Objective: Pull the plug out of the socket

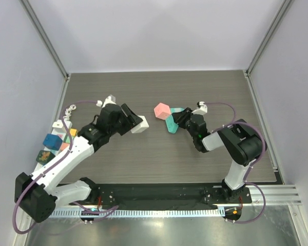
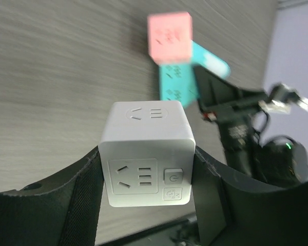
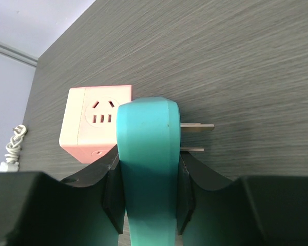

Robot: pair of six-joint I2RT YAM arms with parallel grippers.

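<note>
Dark wood-grain table (image 1: 195, 164), pale booth walls around it. Left gripper (image 2: 147, 177) clamped on white socket cube (image 2: 146, 148), one finger on each side face, outlet faces toward the wrist camera and upward, no plug in either of them. Lifted, not resting on the wood.

Right gripper (image 3: 149, 187) closed on teal plug (image 3: 146, 133), squeezing its body from both sides, with both prongs (image 3: 195, 127) bare, pointing off to the right in the right wrist view, seated in no outlet. Pink socket cube (image 3: 95, 123) just beside the plug on the side away from the prongs; contact unclear. Plug and white cube well apart in the top view, held mid-table by separate arms.

Step, judged: pull-out looks done already, plug free of any socket. Probably at the hold-apart or set-down stage.

Next move, judged: lower each piece to bare wood and open the jaws. Needs the prongs kept clear of the pink cube and a gentle release so neither piece tips.
</note>
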